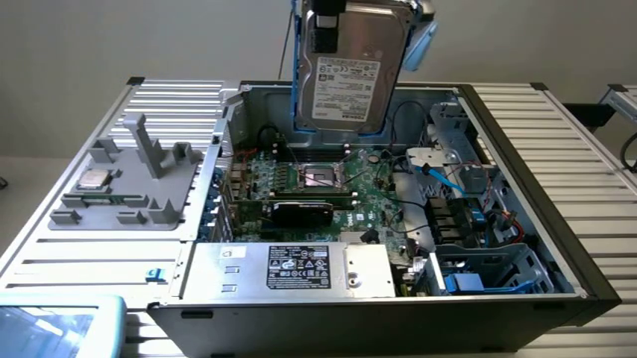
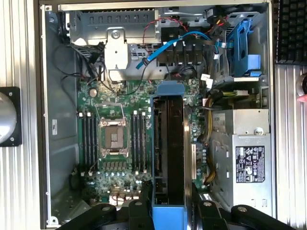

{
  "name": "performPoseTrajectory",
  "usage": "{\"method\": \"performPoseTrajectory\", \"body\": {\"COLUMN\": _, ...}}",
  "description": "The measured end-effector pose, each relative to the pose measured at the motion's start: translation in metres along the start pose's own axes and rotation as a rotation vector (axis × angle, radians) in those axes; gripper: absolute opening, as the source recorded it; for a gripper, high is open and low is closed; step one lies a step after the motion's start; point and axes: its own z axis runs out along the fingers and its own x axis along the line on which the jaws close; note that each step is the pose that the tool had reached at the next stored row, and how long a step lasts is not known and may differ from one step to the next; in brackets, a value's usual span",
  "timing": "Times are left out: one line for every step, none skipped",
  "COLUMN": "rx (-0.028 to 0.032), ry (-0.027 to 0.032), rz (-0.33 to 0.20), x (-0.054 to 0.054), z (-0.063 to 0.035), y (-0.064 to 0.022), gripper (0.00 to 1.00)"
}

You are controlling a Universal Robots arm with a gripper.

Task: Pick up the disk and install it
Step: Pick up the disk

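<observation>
The disk (image 1: 350, 71), a grey metal hard drive with a white printed label and a blue bracket along its edges, hangs upright above the open computer case (image 1: 518, 149), over the back of the motherboard (image 1: 318, 179). My gripper (image 1: 324, 13) holds it from above, at the exterior view's top edge. In the wrist view the disk (image 2: 169, 143) shows edge-on as a dark slab in its blue frame, with my gripper (image 2: 169, 203) shut on it and a black finger on either side. Below it lies the motherboard (image 2: 115, 139).
A silver power supply box (image 1: 289, 270) with a black-and-white sticker fills the case's near side. Drive bays with blue brackets (image 1: 488, 272) and blue cables sit at the exterior view's right. A grey fixture (image 1: 130, 186) carrying a small silver chip (image 1: 95, 179) stands on the slatted table at the left.
</observation>
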Motion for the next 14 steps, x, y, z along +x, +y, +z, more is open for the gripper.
{"method": "performPoseTrajectory", "body": {"rx": 0.001, "ry": 0.0, "rz": 0.0, "x": -0.003, "z": 0.0, "y": 0.0033, "gripper": 0.37}}
{"method": "performPoseTrajectory", "body": {"rx": 0.0021, "ry": -0.0001, "rz": 0.0, "x": -0.005, "z": 0.0, "y": 0.0068, "gripper": 0.37}}
{"method": "performPoseTrajectory", "body": {"rx": 0.0031, "ry": -0.0002, "rz": 0.0, "x": -0.007, "z": -0.0001, "y": 0.0101, "gripper": 0.37}}
{"method": "performPoseTrajectory", "body": {"rx": 0.0039, "ry": -0.0002, "rz": 0.0, "x": -0.01, "z": 0.0, "y": 0.0132, "gripper": 0.37}}
{"method": "performPoseTrajectory", "body": {"rx": 0.0048, "ry": -0.0002, "rz": 0.0, "x": -0.013, "z": 0.0, "y": 0.0163, "gripper": 0.37}}
{"method": "performPoseTrajectory", "body": {"rx": 0.0057, "ry": -0.0002, "rz": 0.0, "x": -0.015, "z": 0.0, "y": 0.0193, "gripper": 0.37}}
{"method": "performPoseTrajectory", "body": {"rx": 0.0068, "ry": -0.0003, "rz": 0.0, "x": -0.018, "z": 0.0, "y": 0.0222, "gripper": 0.37}}
{"method": "performPoseTrajectory", "body": {"rx": 0.0078, "ry": -0.0004, "rz": 0.0, "x": -0.021, "z": -0.0001, "y": 0.0252, "gripper": 0.37}}
{"method": "performPoseTrajectory", "body": {"rx": 0.0088, "ry": -0.0004, "rz": 0.0, "x": -0.023, "z": -0.0001, "y": 0.0282, "gripper": 0.37}}
{"method": "performPoseTrajectory", "body": {"rx": 0.0097, "ry": -0.0004, "rz": 0.0, "x": -0.026, "z": 0.0, "y": 0.0311, "gripper": 0.37}}
{"method": "performPoseTrajectory", "body": {"rx": 0.0104, "ry": -0.0004, "rz": 0.0, "x": -0.028, "z": 0.0, "y": 0.0338, "gripper": 0.37}}
{"method": "performPoseTrajectory", "body": {"rx": 0.0111, "ry": -0.0005, "rz": 0.0, "x": -0.031, "z": 0.0, "y": 0.0367, "gripper": 0.37}}
{"method": "performPoseTrajectory", "body": {"rx": 0.0116, "ry": -0.0005, "rz": 0.0, "x": -0.033, "z": 0.0001, "y": 0.0393, "gripper": 0.37}}
{"method": "performPoseTrajectory", "body": {"rx": 0.0122, "ry": -0.0005, "rz": 0.0, "x": -0.035, "z": 0.0001, "y": 0.0421, "gripper": 0.37}}
